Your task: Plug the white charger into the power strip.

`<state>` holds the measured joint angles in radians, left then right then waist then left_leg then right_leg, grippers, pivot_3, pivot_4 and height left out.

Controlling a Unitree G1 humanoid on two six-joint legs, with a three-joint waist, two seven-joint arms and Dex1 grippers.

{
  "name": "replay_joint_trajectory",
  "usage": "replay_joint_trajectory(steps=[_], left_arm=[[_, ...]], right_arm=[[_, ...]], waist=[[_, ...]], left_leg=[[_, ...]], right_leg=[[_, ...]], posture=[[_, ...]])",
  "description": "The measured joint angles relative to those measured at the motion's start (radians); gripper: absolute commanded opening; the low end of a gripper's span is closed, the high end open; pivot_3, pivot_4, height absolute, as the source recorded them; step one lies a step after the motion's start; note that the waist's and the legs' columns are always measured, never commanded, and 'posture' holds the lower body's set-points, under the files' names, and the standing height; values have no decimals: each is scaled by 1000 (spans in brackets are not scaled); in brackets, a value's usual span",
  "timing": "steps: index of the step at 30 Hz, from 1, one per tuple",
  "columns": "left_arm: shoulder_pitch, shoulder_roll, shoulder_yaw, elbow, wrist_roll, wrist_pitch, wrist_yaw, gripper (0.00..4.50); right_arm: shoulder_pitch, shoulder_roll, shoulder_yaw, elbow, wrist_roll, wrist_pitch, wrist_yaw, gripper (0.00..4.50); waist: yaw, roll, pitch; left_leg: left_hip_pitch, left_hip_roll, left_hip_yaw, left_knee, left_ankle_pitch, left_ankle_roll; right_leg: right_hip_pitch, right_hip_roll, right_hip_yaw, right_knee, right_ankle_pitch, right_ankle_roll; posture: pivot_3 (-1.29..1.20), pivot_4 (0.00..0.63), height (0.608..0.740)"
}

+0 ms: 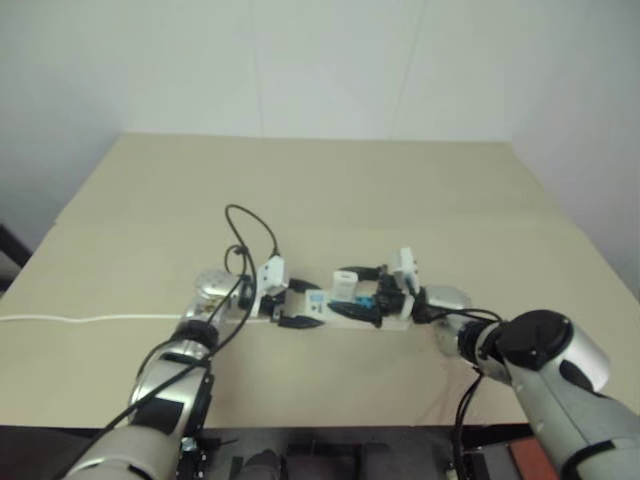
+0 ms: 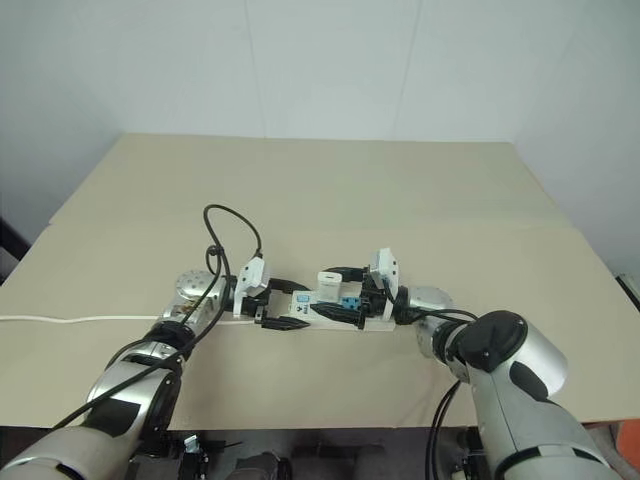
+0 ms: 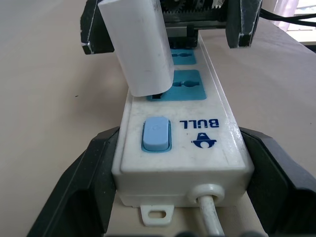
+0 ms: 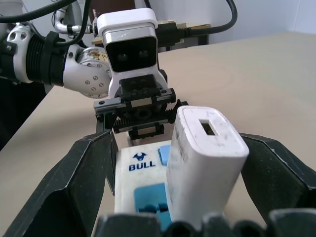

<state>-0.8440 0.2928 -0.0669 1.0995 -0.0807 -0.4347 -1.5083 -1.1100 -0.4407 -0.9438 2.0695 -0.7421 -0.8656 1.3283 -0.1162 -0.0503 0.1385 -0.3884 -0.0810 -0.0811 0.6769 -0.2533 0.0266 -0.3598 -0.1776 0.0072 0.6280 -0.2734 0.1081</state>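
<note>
The white charger [image 3: 140, 47], a smooth rounded block with a USB slot on top, stands upright in the first blue socket of the power strip [image 3: 185, 148], just past the blue switch [image 3: 156, 133]. Left fingers [image 3: 81, 182] pinch the strip's cord end at nine o'clock; right fingers [image 4: 84, 173] spread wide either side of the charger, clear of it, above the desk [image 1: 350, 190].

Glossy white plastic power strip [image 3: 197, 148]
</note>
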Motion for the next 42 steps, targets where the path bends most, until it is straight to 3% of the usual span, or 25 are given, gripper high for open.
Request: replay_joint_trajectory(steps=[9,31,35,42], left_arm=[[0,8,5,-24,-4,-1,-10,3265],[13,-2,5,-48,-7,-3,-7,3265],[14,-2,5,-49,-7,-3,-5,3265],[17,-1,4,-53,-9,-4,-4,3265]], right_arm=[[-88,-114,40,1,-11,107,65,4465],[-165,-65,68,1,-21,188,70,4465],[-165,-56,69,1,-20,211,64,3686],[-165,-56,69,1,-20,243,62,1324]], waist=[[0,6,6],[9,8,7],[9,8,7],[9,8,7]], left_leg=[[-10,0,1,0,3,-5],[-12,-1,1,0,3,-5],[-12,-1,1,0,3,-5],[-12,-1,1,0,3,-5]], right_leg=[[-12,0,1,2,0,0],[-13,0,1,3,0,0],[-13,0,1,3,0,0],[-14,0,1,3,0,0]], posture=[[0,150,740],[0,150,740],[0,150,740],[0,150,740]])
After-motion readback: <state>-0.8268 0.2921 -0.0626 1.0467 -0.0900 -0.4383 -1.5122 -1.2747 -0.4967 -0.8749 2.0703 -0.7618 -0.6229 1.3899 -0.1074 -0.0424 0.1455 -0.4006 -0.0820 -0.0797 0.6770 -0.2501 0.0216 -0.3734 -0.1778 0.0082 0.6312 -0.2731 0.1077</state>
